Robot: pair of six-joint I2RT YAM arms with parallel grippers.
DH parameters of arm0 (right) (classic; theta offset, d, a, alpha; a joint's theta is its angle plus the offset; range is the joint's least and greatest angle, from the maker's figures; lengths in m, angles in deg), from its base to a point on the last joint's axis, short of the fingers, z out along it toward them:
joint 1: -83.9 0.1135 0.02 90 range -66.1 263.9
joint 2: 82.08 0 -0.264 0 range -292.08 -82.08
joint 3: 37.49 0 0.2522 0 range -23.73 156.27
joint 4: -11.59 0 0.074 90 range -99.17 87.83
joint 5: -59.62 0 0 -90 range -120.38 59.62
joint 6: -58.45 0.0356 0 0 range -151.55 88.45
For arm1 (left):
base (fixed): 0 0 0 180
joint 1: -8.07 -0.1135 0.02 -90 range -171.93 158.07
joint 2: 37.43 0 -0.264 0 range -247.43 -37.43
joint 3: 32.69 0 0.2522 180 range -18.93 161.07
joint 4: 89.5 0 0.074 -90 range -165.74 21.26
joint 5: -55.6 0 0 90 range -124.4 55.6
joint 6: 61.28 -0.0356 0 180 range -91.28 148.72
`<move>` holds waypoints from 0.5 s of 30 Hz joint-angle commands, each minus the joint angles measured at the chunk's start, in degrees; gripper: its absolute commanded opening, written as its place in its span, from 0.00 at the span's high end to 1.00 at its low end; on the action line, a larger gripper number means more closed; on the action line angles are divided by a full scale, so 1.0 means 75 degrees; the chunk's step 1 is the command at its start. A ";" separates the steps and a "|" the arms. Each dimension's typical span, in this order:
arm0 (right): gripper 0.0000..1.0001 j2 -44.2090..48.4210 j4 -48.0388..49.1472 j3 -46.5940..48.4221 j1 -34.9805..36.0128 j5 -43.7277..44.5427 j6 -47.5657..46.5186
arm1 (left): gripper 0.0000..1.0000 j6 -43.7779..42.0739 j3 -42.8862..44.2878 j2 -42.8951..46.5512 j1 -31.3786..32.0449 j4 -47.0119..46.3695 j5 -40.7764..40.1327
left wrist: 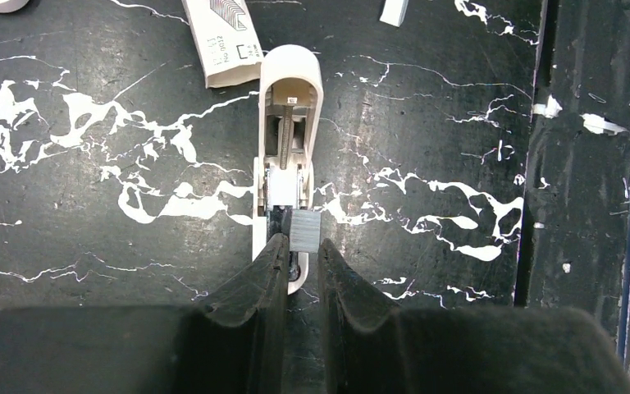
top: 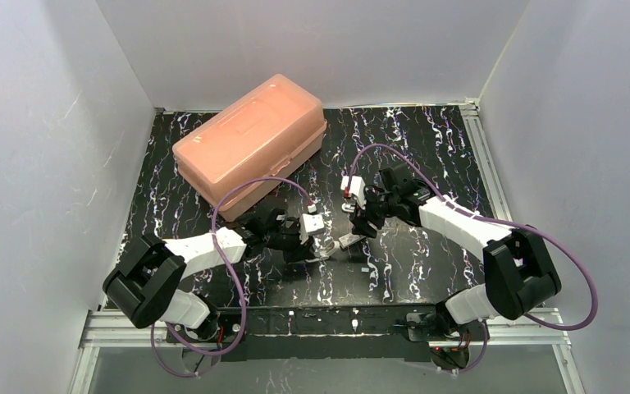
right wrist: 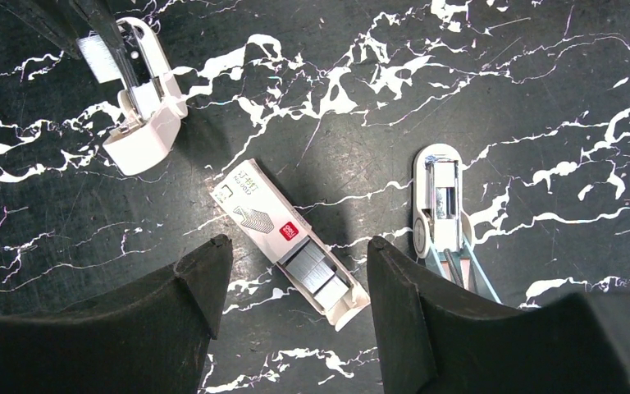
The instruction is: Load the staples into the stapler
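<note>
The stapler (left wrist: 287, 139), pale tan and white, lies opened on the black marbled table with its metal channel facing up; it also shows in the right wrist view (right wrist: 143, 90). My left gripper (left wrist: 302, 245) is nearly shut on a grey strip of staples (left wrist: 304, 230), held at the stapler's near end over the channel. My right gripper (right wrist: 297, 246) is open and empty, hovering above an open white staple box (right wrist: 283, 238) with several grey strips inside. In the top view both grippers, left (top: 324, 246) and right (top: 361, 223), meet near the table's middle.
A large pink lidded box (top: 250, 144) stands at the back left. A second small white device with teal arms (right wrist: 439, 205) lies right of the staple box. A small white block (left wrist: 394, 10) lies beyond the stapler. The table's raised edge (left wrist: 541, 164) runs on the right.
</note>
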 commanded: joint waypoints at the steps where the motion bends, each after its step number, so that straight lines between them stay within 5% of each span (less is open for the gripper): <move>1: 0.32 -0.0037 0.0115 -0.0034 -0.0066 -0.0027 -0.0078 | 1.00 0.0083 0.0351 0.0146 0.0079 0.0347 -0.0283; 15: 0.32 -0.0043 0.0119 -0.0034 -0.0086 -0.0040 -0.0072 | 1.00 -0.0106 0.0351 0.0038 0.0082 0.0302 -0.0464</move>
